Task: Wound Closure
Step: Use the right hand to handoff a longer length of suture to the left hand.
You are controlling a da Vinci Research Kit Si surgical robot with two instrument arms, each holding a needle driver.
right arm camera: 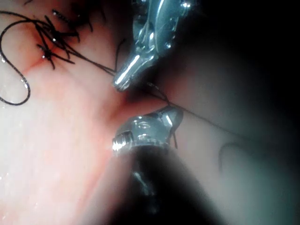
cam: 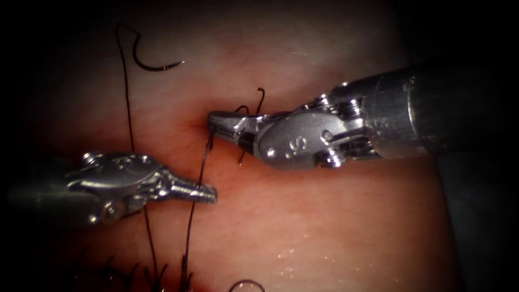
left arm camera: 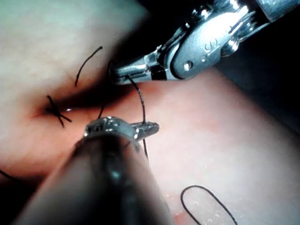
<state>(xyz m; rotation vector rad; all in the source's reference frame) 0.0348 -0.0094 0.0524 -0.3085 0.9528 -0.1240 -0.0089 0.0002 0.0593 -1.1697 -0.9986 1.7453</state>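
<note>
My right tool (cam: 219, 123) sits at the cut, jaws clenched on the thread (cam: 201, 162) just where the strand leaves the tissue (cam: 324, 216). From there the thread runs down toward the near edge, passing just beside the tip of my left tool (cam: 208, 193). My left jaws look closed; I cannot confirm from the endoscope whether they pinch the strand or merely touch it, though the left wrist view shows the strand crossing the tip (left arm camera: 149, 127).

The needle (cam: 154, 62) lies free on the tissue, well apart from both tools, up and left of the cut, not in the tissue. Neither tool holds it. Its curve opens upward, point toward the right. My right tool is the nearer to it.

Short cut ends (cam: 260, 100) stand at the stitch beside my right jaws.
</note>
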